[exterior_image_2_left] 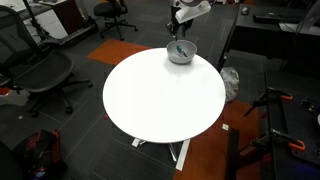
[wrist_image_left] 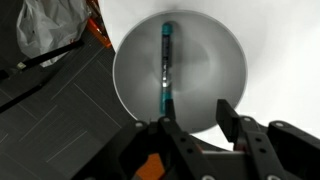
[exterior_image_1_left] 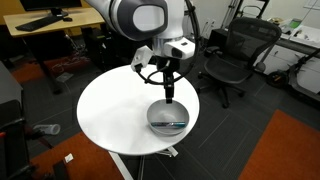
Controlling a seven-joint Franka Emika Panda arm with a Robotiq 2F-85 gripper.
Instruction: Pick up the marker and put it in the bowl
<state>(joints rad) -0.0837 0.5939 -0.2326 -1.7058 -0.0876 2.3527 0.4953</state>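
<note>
The grey metallic bowl point(wrist_image_left: 180, 75) sits on the round white table near its edge, seen in both exterior views point(exterior_image_1_left: 168, 117) point(exterior_image_2_left: 181, 52). The marker point(wrist_image_left: 165, 65), a thin dark stick with a teal-blue end, lies inside the bowl; it also shows as a thin teal line in an exterior view point(exterior_image_1_left: 173, 124). My gripper point(wrist_image_left: 196, 118) hangs just above the bowl with its fingers apart and nothing between them. In an exterior view the gripper point(exterior_image_1_left: 170, 95) is directly over the bowl.
The white round table point(exterior_image_1_left: 115, 110) point(exterior_image_2_left: 160, 100) carries nothing but the bowl. Office chairs point(exterior_image_1_left: 235, 55) point(exterior_image_2_left: 40, 70), desks and dark carpet surround it. A crumpled plastic bag point(wrist_image_left: 50, 30) lies on the floor beside the table edge.
</note>
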